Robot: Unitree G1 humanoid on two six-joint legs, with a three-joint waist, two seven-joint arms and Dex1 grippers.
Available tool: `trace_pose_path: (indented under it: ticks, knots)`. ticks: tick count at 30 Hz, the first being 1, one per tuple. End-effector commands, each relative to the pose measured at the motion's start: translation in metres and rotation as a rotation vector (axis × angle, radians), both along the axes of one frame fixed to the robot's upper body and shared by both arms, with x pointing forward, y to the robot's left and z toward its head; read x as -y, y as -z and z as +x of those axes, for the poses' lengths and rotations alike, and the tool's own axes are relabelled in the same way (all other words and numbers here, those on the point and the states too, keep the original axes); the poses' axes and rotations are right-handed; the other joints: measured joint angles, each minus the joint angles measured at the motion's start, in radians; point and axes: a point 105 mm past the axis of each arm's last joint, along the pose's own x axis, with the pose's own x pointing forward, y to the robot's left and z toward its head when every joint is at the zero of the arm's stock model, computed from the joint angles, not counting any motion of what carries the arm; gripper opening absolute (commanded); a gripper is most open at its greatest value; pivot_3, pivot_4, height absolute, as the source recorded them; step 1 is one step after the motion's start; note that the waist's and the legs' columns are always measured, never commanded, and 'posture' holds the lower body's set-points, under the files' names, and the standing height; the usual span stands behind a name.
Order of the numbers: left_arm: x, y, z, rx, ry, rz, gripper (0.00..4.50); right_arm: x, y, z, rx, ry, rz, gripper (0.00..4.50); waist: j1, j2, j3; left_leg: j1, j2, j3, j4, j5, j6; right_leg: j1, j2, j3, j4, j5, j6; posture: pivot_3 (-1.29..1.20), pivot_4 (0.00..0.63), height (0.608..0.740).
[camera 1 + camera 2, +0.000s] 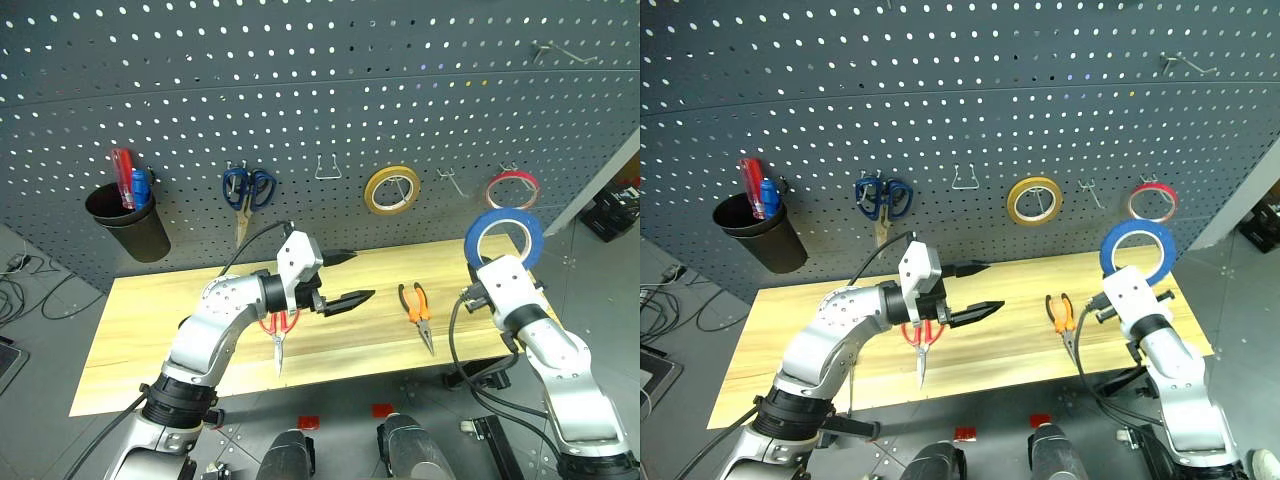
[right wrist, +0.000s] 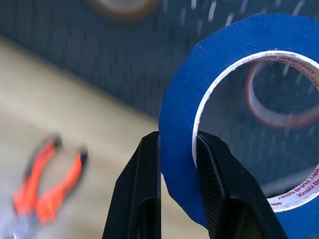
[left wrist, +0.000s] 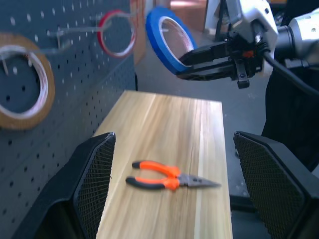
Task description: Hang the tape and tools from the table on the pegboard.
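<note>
a: what has the right gripper got?

b: the blue tape. its two black fingers are pinched tight on the roll's rim, one finger through the hole, one outside. the roll stands upright in the air above the table's right end, in front of the pegboard, just below the red-rimmed roll hanging there.

a: and the left gripper?

b: spread wide, nothing between the fingers. it hangs over the middle of the table, pointing toward three o'clock.

a: where are the tools?

b: the pliers lie flat on the wood at about four o'clock from the left gripper, jaws toward the near edge. the red scissors lie under the left wrist, blades toward six o'clock. i cannot make out the black-and-orange screwdriver.

a: what's on the board?

b: blue scissors at eleven o'clock from the left gripper, a yellow roll at one o'clock, and a black cup with screwdrivers far left.
</note>
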Motion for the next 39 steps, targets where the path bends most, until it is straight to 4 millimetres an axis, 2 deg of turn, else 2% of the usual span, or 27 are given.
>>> trace_pose_path:
  ticks: [1, 9, 12, 15, 16, 22, 24, 27, 32, 33, 35, 39]
  knots:
    - [0.005, -0.016, 0.0, 0.034, 0.015, -0.046, 3.98, -0.012, -0.036, 0.017, 0.141, -0.061, 0.055, 0.68, -0.001, -0.001, 0.002, 0.0, 0.0, 0.0, 0.0, 0.0, 0.0, 0.0, 0.0, 0.0, 0.0, 0.0, 0.0, -0.12, 0.187, 0.74]
    - [0.003, -0.016, 0.001, 0.037, 0.0, -0.036, 3.98, -0.018, -0.033, 0.07, 0.061, -0.119, 0.183, 0.68, 0.0, -0.002, 0.005, -0.001, 0.0, -0.002, -0.001, 0.0, 0.0, -0.001, 0.001, -0.003, -0.001, 0.0, 0.0, -0.11, 0.185, 0.74]
    - [0.002, -0.015, 0.0, 0.034, -0.005, -0.034, 3.98, -0.012, -0.029, 0.081, 0.036, -0.09, 0.208, 0.68, 0.0, -0.002, 0.005, -0.001, 0.0, -0.001, -0.001, 0.0, 0.0, -0.001, 0.0, -0.002, 0.0, 0.0, 0.0, -0.09, 0.182, 0.74]
    - [0.001, -0.013, 0.0, 0.03, -0.012, -0.031, 3.98, -0.013, -0.028, 0.084, 0.022, -0.092, 0.236, 0.68, 0.001, -0.002, 0.005, -0.001, 0.0, -0.002, -0.001, 0.0, 0.0, -0.001, 0.0, -0.002, 0.0, 0.0, 0.0, -0.09, 0.181, 0.74]
    - [0.001, -0.012, 0.0, 0.029, -0.014, -0.03, 3.98, -0.014, -0.027, 0.084, 0.019, -0.095, 0.242, 0.68, 0.001, -0.002, 0.005, -0.001, 0.0, -0.002, -0.001, 0.0, 0.0, -0.001, 0.0, -0.002, 0.0, 0.0, 0.0, -0.1, 0.181, 0.74]
    - [-0.013, -0.002, 0.004, 0.01, -0.054, 0.002, 3.98, -0.024, -0.014, 0.064, -0.009, -0.124, 0.229, 2.64, 0.001, -0.002, 0.005, -0.001, 0.001, -0.002, -0.001, 0.0, 0.0, -0.001, 0.0, -0.002, 0.0, 0.0, 0.0, -0.1, 0.183, 0.74]
    - [-0.02, 0.002, 0.005, 0.02, -0.059, 0.05, 3.98, -0.034, -0.006, 0.05, -0.038, -0.15, 0.206, 3.34, 0.0, -0.002, 0.005, -0.001, 0.001, -0.002, -0.001, 0.0, 0.0, -0.001, 0.0, -0.002, 0.0, 0.0, 0.0, -0.1, 0.183, 0.74]
    - [-0.037, 0.014, 0.004, 0.016, -0.069, 0.139, 3.98, -0.051, 0.018, 0.02, -0.155, -0.158, 0.239, 4.4, 0.001, -0.002, 0.006, -0.001, 0.001, -0.002, -0.001, 0.0, 0.0, -0.001, 0.0, -0.002, 0.0, 0.0, 0.0, -0.1, 0.186, 0.74]
    - [-0.071, 0.043, -0.005, -0.052, -0.075, 0.295, 3.98, -0.071, 0.059, -0.012, -0.394, -0.046, 0.293, 4.48, -0.002, 0.0, 0.008, 0.0, 0.002, -0.003, -0.002, 0.0, 0.0, -0.002, 0.0, -0.001, 0.0, 0.0, 0.0, -0.1, 0.194, 0.74]
    - [-0.075, 0.047, -0.007, -0.07, -0.07, 0.316, 3.98, -0.075, 0.064, -0.014, -0.429, -0.024, 0.312, 4.48, -0.002, 0.0, 0.009, 0.0, 0.002, -0.003, -0.002, 0.0, 0.0, -0.002, 0.0, -0.001, 0.0, 0.0, -0.001, -0.1, 0.194, 0.74]
    - [-0.085, 0.056, -0.01, -0.095, -0.068, 0.358, 3.98, -0.078, 0.083, -0.014, -0.526, 0.051, 0.231, 4.48, 0.0, 0.001, 0.01, 0.0, 0.002, -0.003, -0.002, 0.0, 0.0, -0.002, 0.0, -0.002, 0.0, 0.0, -0.001, -0.1, 0.195, 0.74]
    - [-0.091, 0.057, -0.005, -0.086, -0.082, 0.379, 3.98, -0.083, 0.102, -0.003, -0.62, 0.074, 0.213, 4.48, 0.006, -0.001, 0.012, -0.001, 0.0, -0.003, -0.002, 0.0, 0.0, -0.002, -0.002, -0.003, -0.001, 0.0, -0.001, -0.09, 0.192, 0.74]
